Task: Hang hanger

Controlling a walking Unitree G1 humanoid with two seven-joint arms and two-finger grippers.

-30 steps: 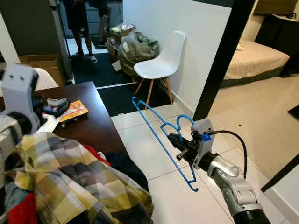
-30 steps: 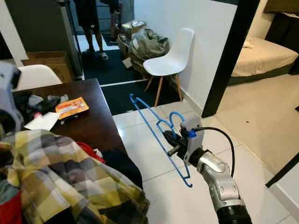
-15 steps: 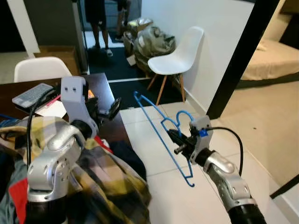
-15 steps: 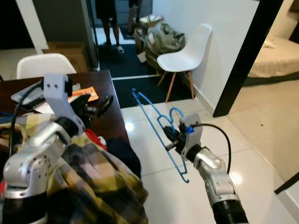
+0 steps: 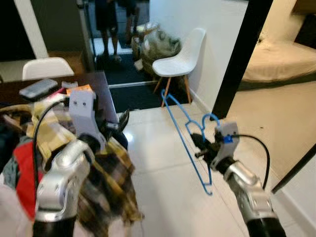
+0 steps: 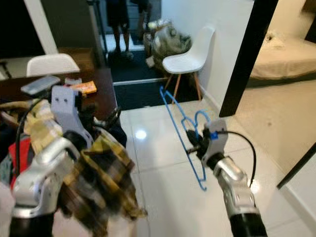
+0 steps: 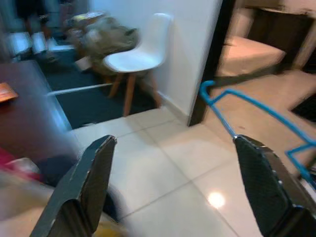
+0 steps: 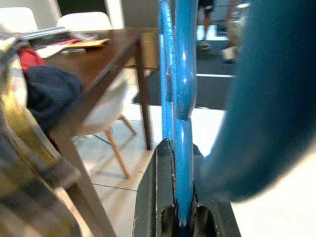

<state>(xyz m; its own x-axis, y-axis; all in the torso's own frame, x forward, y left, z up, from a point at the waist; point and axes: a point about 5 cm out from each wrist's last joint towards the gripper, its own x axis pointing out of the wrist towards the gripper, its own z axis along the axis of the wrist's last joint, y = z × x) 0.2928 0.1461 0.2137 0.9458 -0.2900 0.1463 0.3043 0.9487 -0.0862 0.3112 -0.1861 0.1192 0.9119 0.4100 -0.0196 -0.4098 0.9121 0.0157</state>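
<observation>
Right gripper [image 5: 201, 146]: fingers pinched on the blue hanger [image 5: 185, 139] near its neck, held out over the white tile floor [image 5: 163, 192]; the right wrist view had the blue wire clamped between the two black fingers [image 8: 157, 197]
Hanger: in the air, tilted, long bar running from up by the chair down toward the floor, hook [image 6: 201, 116] curling just above the gripper; touched nothing but the fingers
Left gripper [image 5: 116, 123]: raised in front of the robot, beside the table edge, fingers spread wide with nothing between them; the left wrist view showed both fingertips [image 7: 98, 163] well apart
Clothes [image 5: 98, 182]: yellow-and-dark plaid shirt heaped with red and navy pieces, draped low on the left under the left arm
Table [image 5: 101, 89]: dark wood, left of the hanger; an orange packet [image 6: 84, 87] and a grey flat device [image 6: 40, 84] lay on it
Chair [image 5: 180, 57]: white shell, wooden legs, against the white wall beyond the hanger; a second white chair [image 5: 47, 67] behind the table
Background: a person's legs [image 5: 106, 29] in the doorway, bags piled behind the chair, a bed [image 5: 276, 61] past the black post [image 5: 242, 54]
</observation>
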